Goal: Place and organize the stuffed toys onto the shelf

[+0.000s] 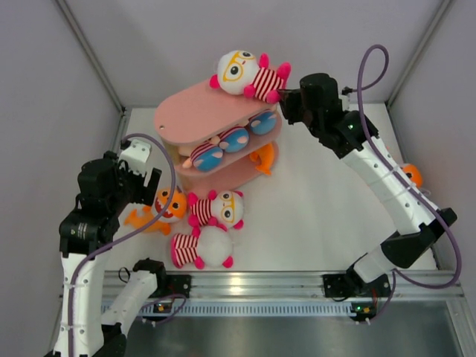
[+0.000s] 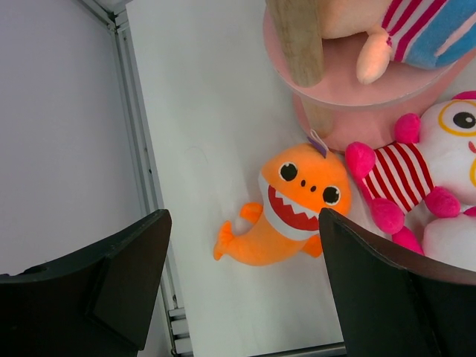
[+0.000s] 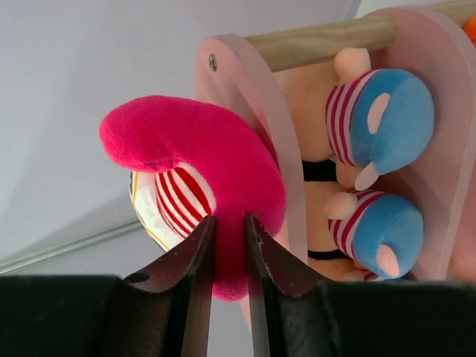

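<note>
At the far end of the top board of the pink three-tier oval shelf with light wooden supports (image 1: 195,113), a white-headed plush doll with yellow glasses and a pink-striped body (image 1: 242,74) lies on its side. The right jaws are pinched almost shut on one of its bright pink feet (image 3: 216,160); whether the doll's weight is fully on the board I cannot tell. Three peach-skinned plush boys in blue shorts (image 1: 223,143) fill the middle tier side by side, and an orange fish-like plush (image 1: 262,158) sits on the bottom one. On the white worktop (image 1: 320,208), just beside the shelf's near end, lie an orange shark-faced plush (image 2: 294,204) and two more white-headed striped dolls (image 1: 219,208), all three touching. The left jaws hang wide open and empty above the orange one. The step in hand looks like setting the glasses doll onto the top tier. The next move calls for the right jaws to part and back away without dragging the foot, since the doll sits close to the rounded edge and could roll off. The left jaws then seem well placed to come down on the shark-faced plush.
</note>
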Controlling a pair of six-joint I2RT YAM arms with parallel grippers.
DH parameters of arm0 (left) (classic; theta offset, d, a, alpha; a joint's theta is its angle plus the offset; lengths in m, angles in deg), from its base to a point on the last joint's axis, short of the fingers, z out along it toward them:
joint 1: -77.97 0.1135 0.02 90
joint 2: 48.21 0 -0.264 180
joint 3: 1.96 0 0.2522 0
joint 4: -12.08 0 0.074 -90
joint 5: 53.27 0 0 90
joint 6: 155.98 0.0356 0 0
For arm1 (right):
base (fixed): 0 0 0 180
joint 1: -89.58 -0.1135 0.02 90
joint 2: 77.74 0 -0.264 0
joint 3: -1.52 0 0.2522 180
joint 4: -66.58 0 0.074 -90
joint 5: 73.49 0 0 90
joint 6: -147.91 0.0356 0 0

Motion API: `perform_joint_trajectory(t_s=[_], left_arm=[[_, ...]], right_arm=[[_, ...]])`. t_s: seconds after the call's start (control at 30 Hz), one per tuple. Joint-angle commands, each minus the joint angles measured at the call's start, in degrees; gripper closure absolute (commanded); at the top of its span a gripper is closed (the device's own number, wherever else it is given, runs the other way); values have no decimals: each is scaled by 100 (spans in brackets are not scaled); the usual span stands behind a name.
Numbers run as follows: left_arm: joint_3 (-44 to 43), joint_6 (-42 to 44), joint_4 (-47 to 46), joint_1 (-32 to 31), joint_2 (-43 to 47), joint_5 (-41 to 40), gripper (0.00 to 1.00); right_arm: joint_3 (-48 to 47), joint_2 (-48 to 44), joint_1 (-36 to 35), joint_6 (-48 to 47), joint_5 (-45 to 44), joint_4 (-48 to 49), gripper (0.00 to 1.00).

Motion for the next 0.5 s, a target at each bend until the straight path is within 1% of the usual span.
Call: perform_joint_trajectory(t_s=[0.0,0.07,0.1,0.17,0.27,0.3,0.4,0.47], left_arm=[[2,77,-59,-26,20,45,13],[-7,42,-59,-26,29,45,13],[-15,33,-41,-26,29,45,13],[-15,33,-41,-26,38,27,13],[-15,60,-41,-26,38,-8,13],[-15,68,-41,-26,38,1,13],[-33,51,-32,-26,11,27,13],[-33,42,-41,-26,11,36,13]], right_arm=[[17,-223,-113,170,-125,300,77],[218,-266,-122,406,-107,509,77],[463,-336,-148,477,-90,815,77],[457,-337,-183,531,-107,906,76],[360,-381,-227,469,-274,880,68],[369,-398,-253,443,-300,915,62],[378,-556,-280,162,-519,932,51],[413,-714,-315,-276,-678,976,48]])
